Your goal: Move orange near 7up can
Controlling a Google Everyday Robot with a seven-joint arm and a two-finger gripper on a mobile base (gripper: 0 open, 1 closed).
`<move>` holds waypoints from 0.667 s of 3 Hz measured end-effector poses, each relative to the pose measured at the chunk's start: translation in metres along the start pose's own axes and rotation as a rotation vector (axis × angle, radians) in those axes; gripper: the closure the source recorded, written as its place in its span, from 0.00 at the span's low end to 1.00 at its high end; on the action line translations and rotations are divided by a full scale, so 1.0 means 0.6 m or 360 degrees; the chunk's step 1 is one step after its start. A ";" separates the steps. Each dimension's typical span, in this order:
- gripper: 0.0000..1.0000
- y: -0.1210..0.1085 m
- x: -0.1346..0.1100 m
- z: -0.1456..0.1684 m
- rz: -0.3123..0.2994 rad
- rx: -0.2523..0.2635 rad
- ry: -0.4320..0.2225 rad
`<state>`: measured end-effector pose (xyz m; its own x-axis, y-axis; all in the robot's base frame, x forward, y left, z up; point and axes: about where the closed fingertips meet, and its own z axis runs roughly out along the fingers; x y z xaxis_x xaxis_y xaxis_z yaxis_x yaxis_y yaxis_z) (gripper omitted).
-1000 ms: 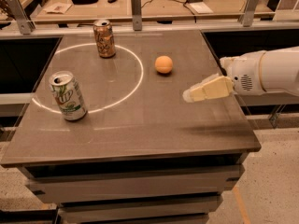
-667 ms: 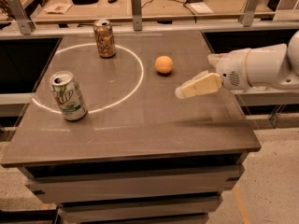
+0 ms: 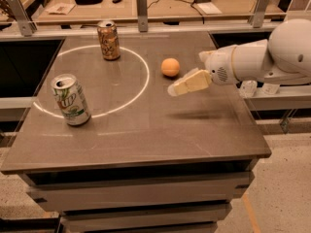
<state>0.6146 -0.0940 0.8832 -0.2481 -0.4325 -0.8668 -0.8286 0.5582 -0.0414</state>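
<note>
The orange [image 3: 170, 67] sits on the grey table [image 3: 141, 144], right of centre toward the back. The 7up can [image 3: 71, 100] stands upright at the left front, silver with green lettering. My gripper [image 3: 177, 87] reaches in from the right on a white arm, its cream fingers pointing left. It hovers above the table just in front of the orange, apart from it and holding nothing. The 7up can is far to its left.
A brown-gold can [image 3: 109, 41] stands upright at the back left of the table. A white circle line [image 3: 146, 79] is marked on the tabletop. A railing and a desk with cables and papers [image 3: 204, 6] lie behind the table.
My gripper has moved left across the table, from near the right edge to just in front of the orange. The orange and both cans have not moved.
</note>
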 end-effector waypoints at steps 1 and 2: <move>0.00 -0.014 0.006 0.038 -0.0076 0.0059 0.0074; 0.00 -0.047 0.011 0.070 -0.0129 0.0108 0.0141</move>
<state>0.6572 -0.0830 0.8579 -0.2273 -0.5375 -0.8121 -0.8128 0.5640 -0.1458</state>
